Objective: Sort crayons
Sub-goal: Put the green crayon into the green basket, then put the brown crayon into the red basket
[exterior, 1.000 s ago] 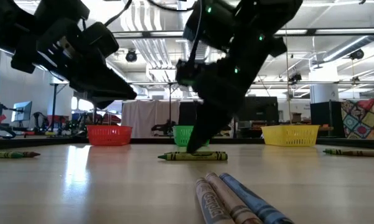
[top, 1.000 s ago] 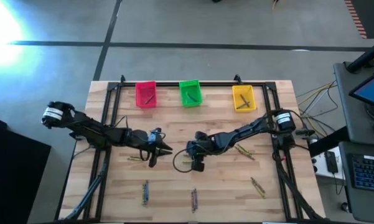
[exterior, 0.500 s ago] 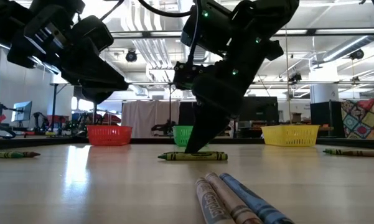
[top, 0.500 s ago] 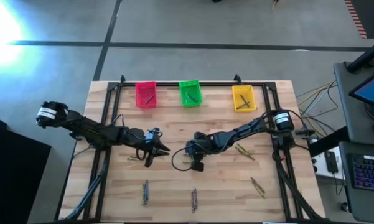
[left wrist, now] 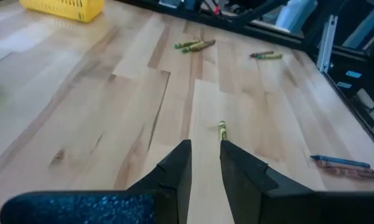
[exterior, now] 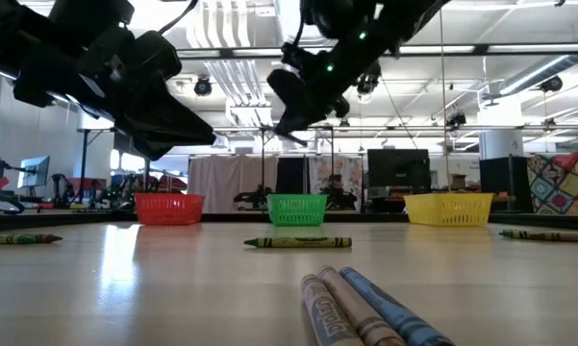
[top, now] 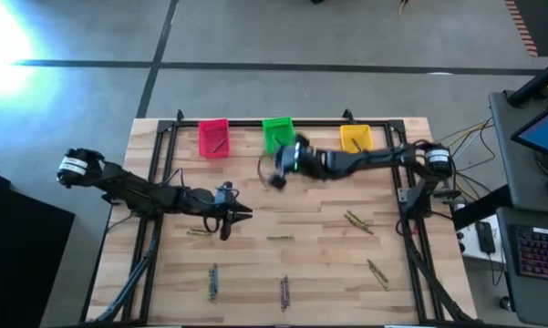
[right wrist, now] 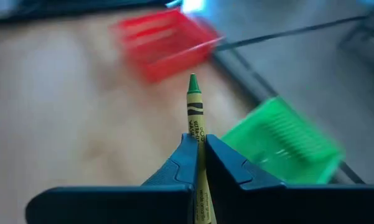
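Green crayon (right wrist: 195, 106) clamped in right gripper (right wrist: 199, 144); green bin (right wrist: 280, 143) just ahead: centre over it before release. Left gripper (left wrist: 204, 149), slightly apart, waits.

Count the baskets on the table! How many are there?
3, in a row along the far edge of the table: the pink basket on the left arm's side, the green basket in the middle, the yellow basket on the right arm's side. None seems hidden.
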